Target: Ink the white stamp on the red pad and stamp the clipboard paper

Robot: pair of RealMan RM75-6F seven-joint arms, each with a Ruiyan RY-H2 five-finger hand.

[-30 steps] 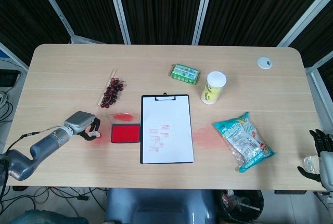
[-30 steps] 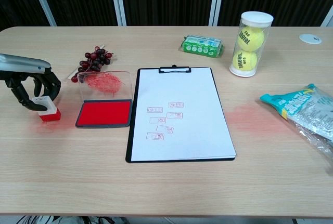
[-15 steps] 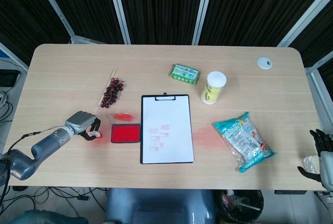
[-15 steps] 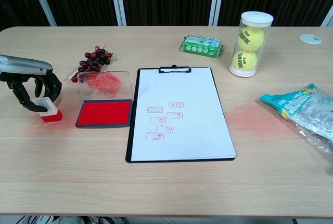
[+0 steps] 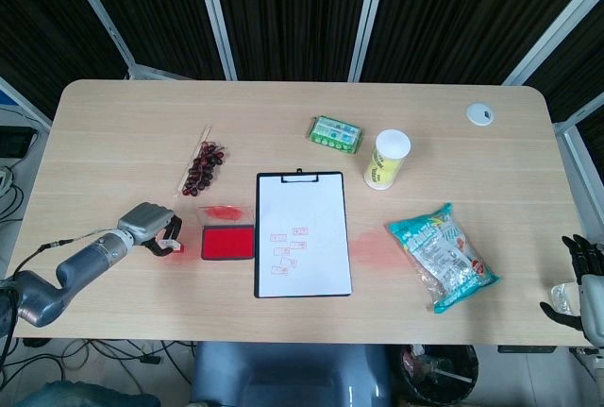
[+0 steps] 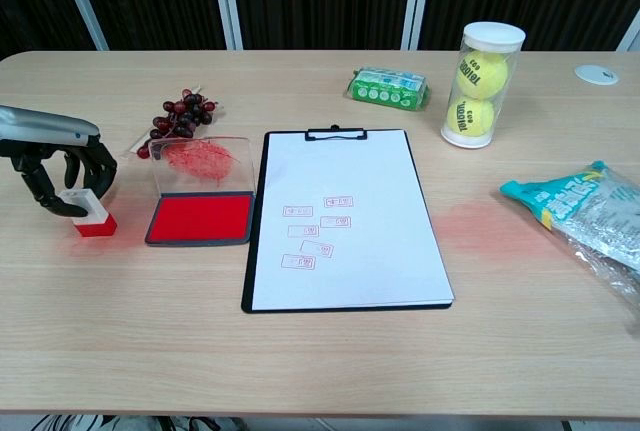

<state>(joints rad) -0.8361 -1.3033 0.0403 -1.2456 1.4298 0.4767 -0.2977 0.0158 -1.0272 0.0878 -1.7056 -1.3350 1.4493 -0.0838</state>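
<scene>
Left hand: dark fingers curled down around the top of the white stamp. Whether they actually clamp it or merely cage it cannot be told; the chest view shows fingers on either side of the block, touching or nearly so. The stamp stands upright on the table, its red base below the fingertips, on a faint red smear.

Red pad: open tray just beside the stamp, on the far side of the fingers from the wrist; its clear lid, smeared red, is tipped back behind it.

Clipboard: next beyond the pad, well apart from the fingers. White paper under a black clip, bearing several small red rectangular imprints in its middle-left area.

Right hand: at the table's near right edge in the head view only, dark fingers pointing up and slightly apart, holding nothing.

Other items, all well apart from both hands: bunch of dark grapes behind the pad; green packet; clear tube of tennis balls; snack bag; white round cap at the far right corner; a pale red stain on the wood between clipboard and bag.
</scene>
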